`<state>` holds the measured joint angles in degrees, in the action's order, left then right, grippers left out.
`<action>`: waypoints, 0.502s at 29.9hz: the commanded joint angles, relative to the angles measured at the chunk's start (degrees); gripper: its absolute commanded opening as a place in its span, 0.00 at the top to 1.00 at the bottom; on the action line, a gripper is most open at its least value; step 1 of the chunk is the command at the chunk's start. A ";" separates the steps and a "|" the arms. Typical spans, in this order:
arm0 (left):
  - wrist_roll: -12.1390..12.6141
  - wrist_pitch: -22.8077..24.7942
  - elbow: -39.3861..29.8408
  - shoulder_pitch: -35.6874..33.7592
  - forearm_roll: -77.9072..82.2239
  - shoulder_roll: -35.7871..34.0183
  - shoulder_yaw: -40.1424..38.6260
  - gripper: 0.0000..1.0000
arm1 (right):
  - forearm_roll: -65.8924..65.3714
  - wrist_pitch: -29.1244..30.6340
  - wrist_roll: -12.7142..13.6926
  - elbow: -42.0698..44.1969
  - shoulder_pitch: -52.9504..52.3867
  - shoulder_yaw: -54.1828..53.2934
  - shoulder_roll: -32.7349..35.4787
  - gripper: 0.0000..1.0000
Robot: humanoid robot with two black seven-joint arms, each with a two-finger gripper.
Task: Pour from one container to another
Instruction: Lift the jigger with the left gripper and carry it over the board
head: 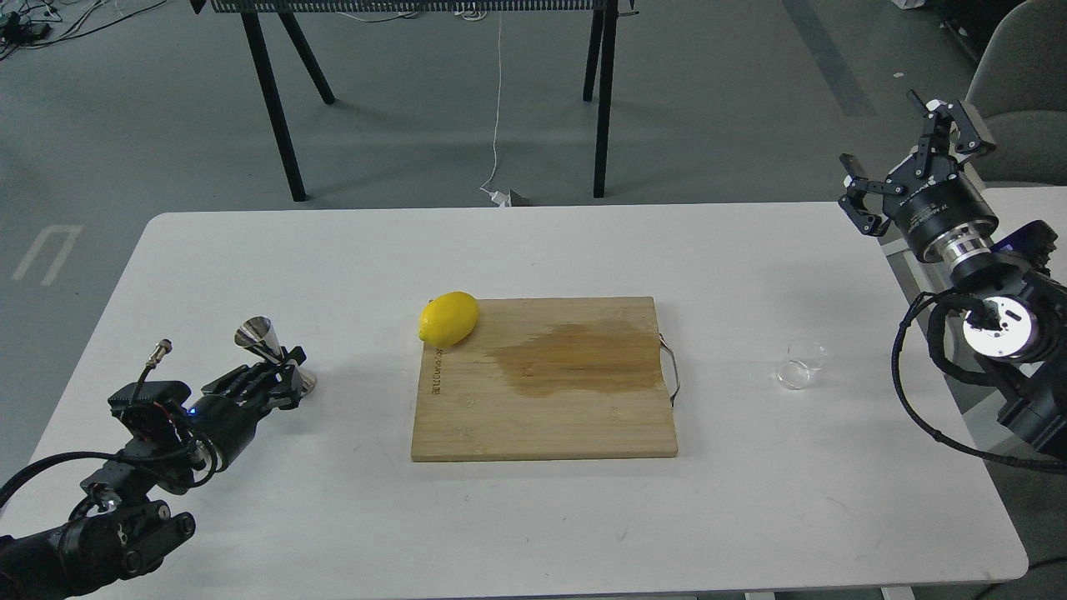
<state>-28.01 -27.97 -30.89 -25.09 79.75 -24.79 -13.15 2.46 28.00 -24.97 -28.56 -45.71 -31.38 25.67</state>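
The steel jigger (265, 347) is at the table's left side, tilted with its upper cone leaning left and its lower cone by the tabletop. My left gripper (288, 372) reaches in from the lower left, and its fingers grip the jigger's narrow waist. The clear glass cup (802, 364) stands upright on the white table (350, 250), right of the board, with nothing touching it. My right gripper (904, 158) hangs high past the table's right edge, well behind the cup, its fingers spread wide and empty.
A wooden cutting board (542, 417) with a dark wet patch lies mid-table, its metal handle on the right. A yellow lemon (448, 317) rests on the board's far left corner. Black table legs and a white cable are on the floor beyond.
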 commanded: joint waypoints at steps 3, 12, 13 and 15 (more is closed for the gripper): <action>0.01 -0.03 -0.05 -1.27 -0.04 -0.35 -0.12 0.82 | 0.00 0.00 0.01 -0.09 0.01 0.00 0.00 0.01; 0.01 -0.03 -0.05 -6.72 -0.39 -1.93 0.06 0.82 | 0.00 0.00 0.01 -0.09 -0.08 0.00 0.00 0.01; 0.01 -0.03 -0.05 -7.25 -0.39 -2.11 0.06 0.82 | 0.00 0.00 0.01 0.00 -0.08 0.00 0.00 0.01; 0.01 -0.03 -0.05 -8.91 -0.39 -2.19 -0.03 0.82 | 0.00 0.00 0.01 0.09 -0.16 0.00 0.00 0.01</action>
<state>-27.99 -28.01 -30.94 -31.97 79.39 -26.69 -13.10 2.46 28.00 -24.97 -28.63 -45.77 -31.38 25.60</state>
